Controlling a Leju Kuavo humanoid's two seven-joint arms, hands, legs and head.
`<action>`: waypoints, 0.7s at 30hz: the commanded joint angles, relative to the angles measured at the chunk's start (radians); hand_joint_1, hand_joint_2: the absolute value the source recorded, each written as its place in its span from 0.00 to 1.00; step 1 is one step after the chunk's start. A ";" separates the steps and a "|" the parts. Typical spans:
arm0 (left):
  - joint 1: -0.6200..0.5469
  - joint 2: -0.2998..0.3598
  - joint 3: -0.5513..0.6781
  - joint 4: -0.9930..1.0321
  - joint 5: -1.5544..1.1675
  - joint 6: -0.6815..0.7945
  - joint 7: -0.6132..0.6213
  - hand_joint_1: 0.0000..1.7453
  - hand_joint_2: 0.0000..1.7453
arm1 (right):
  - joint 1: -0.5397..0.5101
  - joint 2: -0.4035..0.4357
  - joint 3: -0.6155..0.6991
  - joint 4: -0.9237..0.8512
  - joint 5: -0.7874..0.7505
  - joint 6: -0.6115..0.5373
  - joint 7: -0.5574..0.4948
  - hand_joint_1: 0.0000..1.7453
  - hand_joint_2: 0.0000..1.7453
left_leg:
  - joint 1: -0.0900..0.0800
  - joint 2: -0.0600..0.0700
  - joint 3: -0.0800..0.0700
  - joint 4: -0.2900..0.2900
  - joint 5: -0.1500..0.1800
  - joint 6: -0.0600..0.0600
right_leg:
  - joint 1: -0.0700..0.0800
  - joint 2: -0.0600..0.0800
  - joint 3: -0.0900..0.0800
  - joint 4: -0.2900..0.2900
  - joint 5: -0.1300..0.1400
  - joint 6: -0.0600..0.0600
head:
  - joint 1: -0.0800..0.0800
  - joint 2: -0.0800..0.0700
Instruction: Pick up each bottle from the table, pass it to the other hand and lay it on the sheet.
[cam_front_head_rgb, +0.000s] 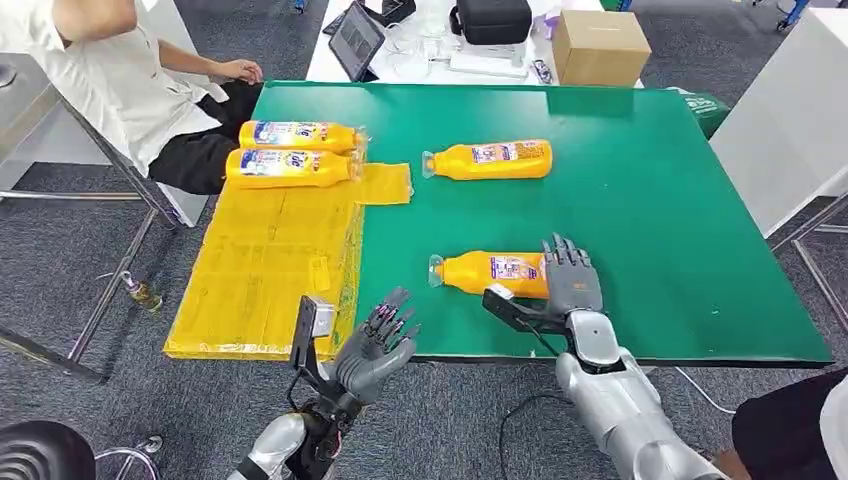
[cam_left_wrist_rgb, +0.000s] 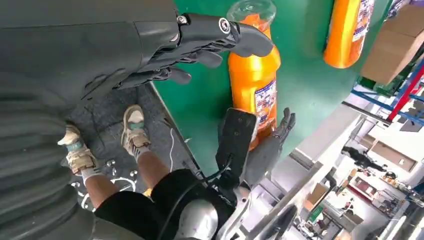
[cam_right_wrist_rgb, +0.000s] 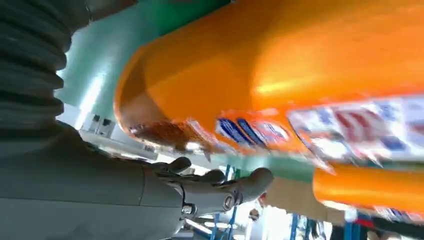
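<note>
Two bottles already down side by side at far end of yellow sheet. Two left on green table: far bottle untouched mid-table, near bottle lying close to front edge.

Right hand at base end of near bottle, fingers spread, beside or touching it; can't tell if gripped, prob. not yet. Left hand off table edge, fingers apart, holding nothing.

Roughly halfway: pick-up, hand-over, lay-down still pending for both.
</note>
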 joint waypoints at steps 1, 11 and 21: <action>-0.037 0.029 -0.052 0.022 0.020 -0.007 0.020 0.00 1.00 | -0.103 -0.099 -0.015 0.245 -0.069 -0.023 -0.008 0.77 1.00 | 0.000 -0.002 0.001 0.000 0.000 0.001 | 0.000 -0.003 0.002 -0.001 -0.001 -0.001 | 0.000 0.000; -0.099 0.014 -0.046 0.104 0.065 0.021 0.004 0.00 1.00 | -0.073 -0.043 -0.104 0.359 -0.172 -0.144 -0.184 1.00 1.00 | 0.000 -0.003 0.004 -0.002 0.000 0.001 | 0.001 -0.005 0.006 -0.002 -0.001 -0.003 | 0.000 0.000; -0.103 0.029 -0.072 0.107 0.062 0.063 -0.053 0.00 1.00 | -0.019 0.052 -0.234 0.313 -0.444 -0.079 -0.506 1.00 1.00 | 0.001 0.002 0.006 -0.002 -0.001 0.001 | 0.002 -0.001 0.006 -0.003 0.000 -0.003 | 0.000 0.000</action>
